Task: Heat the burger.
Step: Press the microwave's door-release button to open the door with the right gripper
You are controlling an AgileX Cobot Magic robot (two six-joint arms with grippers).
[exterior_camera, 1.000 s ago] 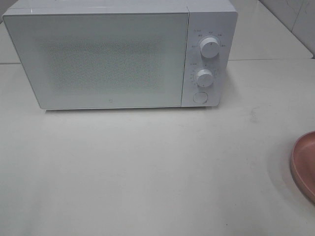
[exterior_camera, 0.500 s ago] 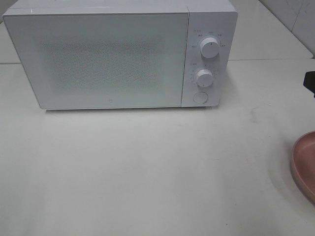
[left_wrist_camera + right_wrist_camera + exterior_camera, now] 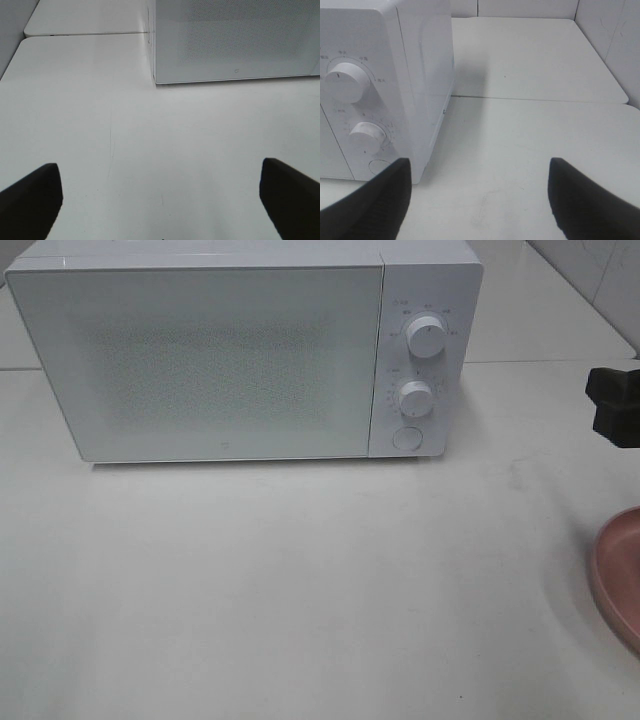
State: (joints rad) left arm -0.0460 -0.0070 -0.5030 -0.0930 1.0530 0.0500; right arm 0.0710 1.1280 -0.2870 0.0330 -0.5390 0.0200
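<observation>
Microwave (image 3: pixel 200 360) door shut; burger not in view, only plate (image 3: pixel 622 575) rim at R edge | L claw (image 3: pixel 160 167) jaws wide apart, empty | R claw (image 3: pixel 480 162) jaws apart, empty, near ctrl panel | Rec: press round button (image 3: pixel 406 437) square-on, clear of lower knob (image 3: pixel 414 396).

Little of the robot shows. The left tool (image 3: pixel 160 200) appears as two matte black fingers (image 3: pixel 30 200), each a broad, flat wedge with a blunt, squared-off tip and plain sides; finer surface detail is too dark to tell. The right tool (image 3: pixel 480 202) looks much the same: its black fingers (image 3: pixel 592 205) are wide slabs with slanted upper edges and softly rounded corners, faintly grey where light catches them. In the high view the right arm (image 3: pixel 615 405) shows only as a small black, blocky piece with angular facets at the picture's edge, its markings unreadable.
</observation>
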